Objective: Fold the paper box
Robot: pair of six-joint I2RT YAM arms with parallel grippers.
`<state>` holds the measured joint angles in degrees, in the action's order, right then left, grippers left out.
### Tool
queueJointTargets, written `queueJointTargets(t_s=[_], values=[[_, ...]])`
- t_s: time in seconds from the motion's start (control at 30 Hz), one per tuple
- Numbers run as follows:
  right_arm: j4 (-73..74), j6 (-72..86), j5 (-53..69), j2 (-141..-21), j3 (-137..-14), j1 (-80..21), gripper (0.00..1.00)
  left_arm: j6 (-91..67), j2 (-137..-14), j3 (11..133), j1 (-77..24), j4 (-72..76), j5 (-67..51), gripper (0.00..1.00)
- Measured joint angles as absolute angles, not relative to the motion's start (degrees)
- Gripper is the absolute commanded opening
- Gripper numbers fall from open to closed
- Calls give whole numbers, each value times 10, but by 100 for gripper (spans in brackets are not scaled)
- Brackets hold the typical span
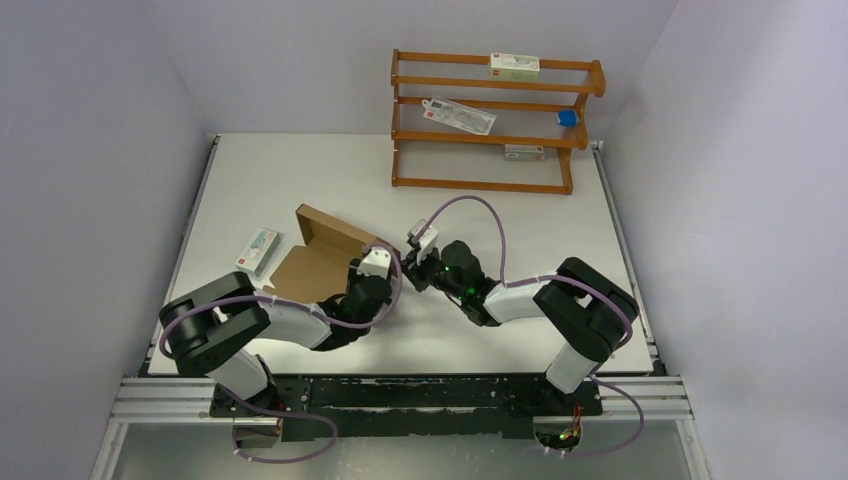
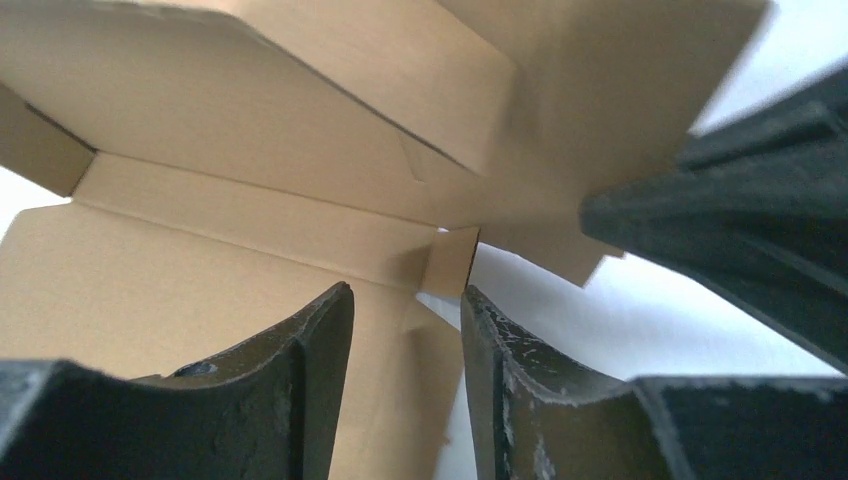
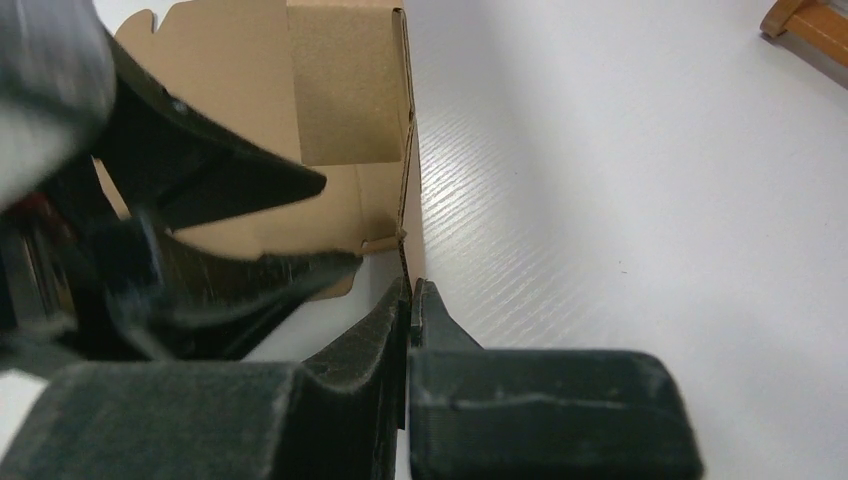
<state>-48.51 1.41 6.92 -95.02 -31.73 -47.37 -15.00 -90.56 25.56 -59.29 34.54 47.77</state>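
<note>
Paper box [image 1: 318,252] was noted left of centre on the white table [image 1: 300,170], partly folded, with one panel raised. Left gripper [image 2: 405,293] was held low inside its open side, jaws partly parted, nothing clamped; one small flap of the box was seen just beyond the tips. Right gripper [image 3: 411,292] was closed tight, tips set at the box's upright corner edge; whether cardboard was pinched could not be told.

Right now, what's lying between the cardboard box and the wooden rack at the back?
Nothing. In the top view, the stretch between the paper box and the wooden rack is bare white table.
</note>
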Motion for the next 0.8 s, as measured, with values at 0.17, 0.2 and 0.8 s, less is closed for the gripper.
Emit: queueJointTargets(t_s=[0.17,0.2,0.8], values=[[-483,10,66,-950,-317,-474,0,-163,-873,243,-540,354,451,45],[-483,10,67,-950,-317,-474,0,-165,-870,241,-532,354,444,44],[-472,10,69,-944,-317,-488,7,-237,-912,211,-442,424,261,34]])
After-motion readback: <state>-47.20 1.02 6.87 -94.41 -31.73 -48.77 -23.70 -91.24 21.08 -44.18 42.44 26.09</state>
